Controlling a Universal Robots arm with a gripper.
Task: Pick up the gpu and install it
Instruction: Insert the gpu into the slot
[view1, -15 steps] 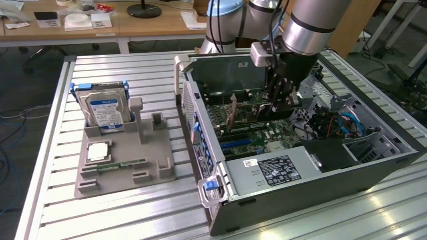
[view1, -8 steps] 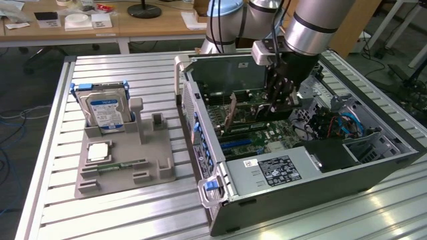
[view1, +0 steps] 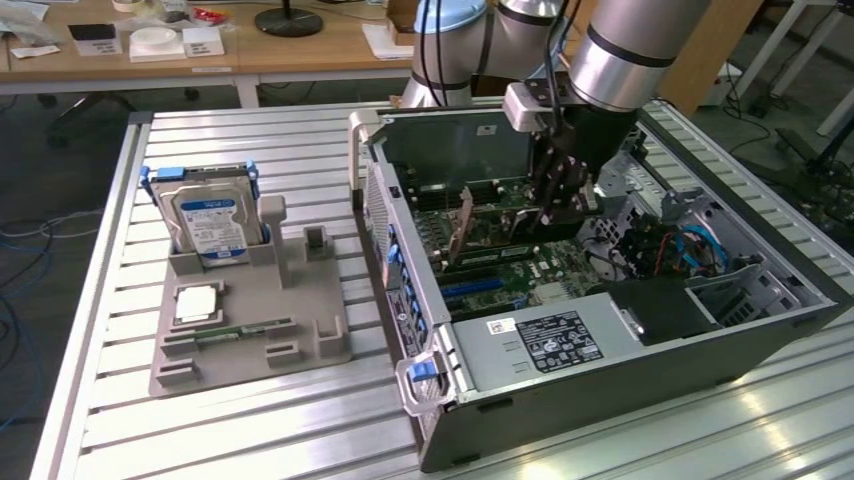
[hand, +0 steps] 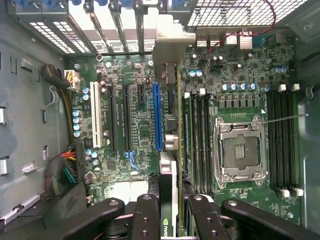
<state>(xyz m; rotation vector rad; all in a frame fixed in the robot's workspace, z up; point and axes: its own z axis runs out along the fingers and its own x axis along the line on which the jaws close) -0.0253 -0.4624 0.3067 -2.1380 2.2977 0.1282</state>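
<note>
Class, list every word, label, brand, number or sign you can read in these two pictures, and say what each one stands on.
No words or numbers can be read.
gpu: green swirl logo, a sign with no legible letters.
hard drive, blue label: print too small.
black-and-white label on the computer case: too small.
motherboard: printing too small.

Hard drive upright in grey holder; memory stick flat.
</note>
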